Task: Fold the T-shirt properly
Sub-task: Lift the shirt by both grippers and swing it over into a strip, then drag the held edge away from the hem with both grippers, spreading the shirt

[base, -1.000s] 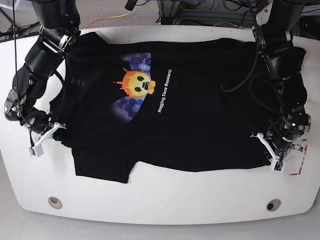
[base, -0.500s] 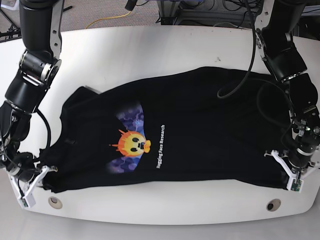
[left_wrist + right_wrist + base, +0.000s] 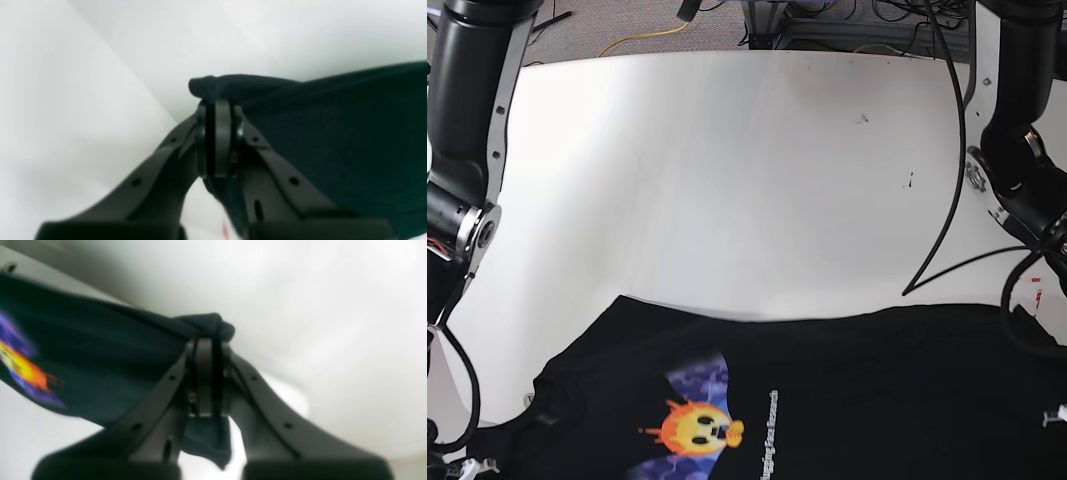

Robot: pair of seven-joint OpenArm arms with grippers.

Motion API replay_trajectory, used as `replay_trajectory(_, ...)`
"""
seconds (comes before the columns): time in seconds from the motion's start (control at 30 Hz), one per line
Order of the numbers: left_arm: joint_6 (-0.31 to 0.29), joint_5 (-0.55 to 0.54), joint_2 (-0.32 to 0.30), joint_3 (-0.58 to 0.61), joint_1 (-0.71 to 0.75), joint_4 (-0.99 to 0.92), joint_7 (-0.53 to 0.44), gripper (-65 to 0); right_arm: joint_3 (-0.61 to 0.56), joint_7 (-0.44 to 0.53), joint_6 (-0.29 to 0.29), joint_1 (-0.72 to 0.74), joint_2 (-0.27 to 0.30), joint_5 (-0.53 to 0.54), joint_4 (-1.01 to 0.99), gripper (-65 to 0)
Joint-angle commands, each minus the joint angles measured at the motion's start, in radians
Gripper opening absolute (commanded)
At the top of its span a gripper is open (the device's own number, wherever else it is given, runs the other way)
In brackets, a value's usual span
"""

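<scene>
1. Closest to us in the left wrist view, our left gripper has its jaws pressed together on a bunched black edge of the T-shirt; a small roll of cloth pokes out just past the tips.
2. In the right wrist view, our right gripper is likewise clamped on a gathered fold of the shirt, with a loose flap of cloth hanging below between the jaw arms.
3. Beyond that grip, the shirt stretches away to the left of the right wrist view, and the blurred orange and purple print shows on it.
4. In the base view, the T-shirt fills the near bottom of the frame, spread wide, print side up, with the orange face and white lettering visible.
5. Farther back, the white surface lies bare, with a few small dark specks.
6. At the far edge we see cables and a yellow cord on the floor.
</scene>
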Motion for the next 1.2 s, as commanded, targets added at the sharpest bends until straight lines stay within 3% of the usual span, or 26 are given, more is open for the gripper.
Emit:
replay_trajectory(0.0,0.014,0.012,-0.018,0.001,-0.068,0.016,-0.022,-65.0,-0.005,0.005,-0.007,0.079,0.018,-0.010,0.016,-65.0)
replay_trajectory(0.23,0.014,0.012,-0.019,0.001,-0.102,0.016,-0.022,-65.0,-0.010,-0.056,-0.007,0.089,0.044,-0.008,0.021,-65.0)
replay_trajectory(0.4,0.012,0.012,-0.013,0.001,-0.012,0.018,-0.022,-65.0,-0.004,-0.070,-0.007,0.059,0.079,0.044,0.021,-65.0)
replay_trajectory(0.7,0.012,0.009,-0.008,0.001,0.205,0.093,-0.022,-65.0,0.044,-0.071,-0.007,-0.220,0.174,0.285,0.022,-65.0)
replay_trajectory(0.9,-0.055,-0.008,0.022,-0.005,0.358,0.163,-0.022,-65.0,0.179,-0.093,-0.007,-0.447,0.171,0.359,0.022,-65.0)
replay_trajectory(1.17,-0.061,-0.010,0.027,-0.005,0.570,0.220,-0.023,-65.0,0.291,-0.093,-0.007,-0.702,0.169,0.440,0.024,-65.0)
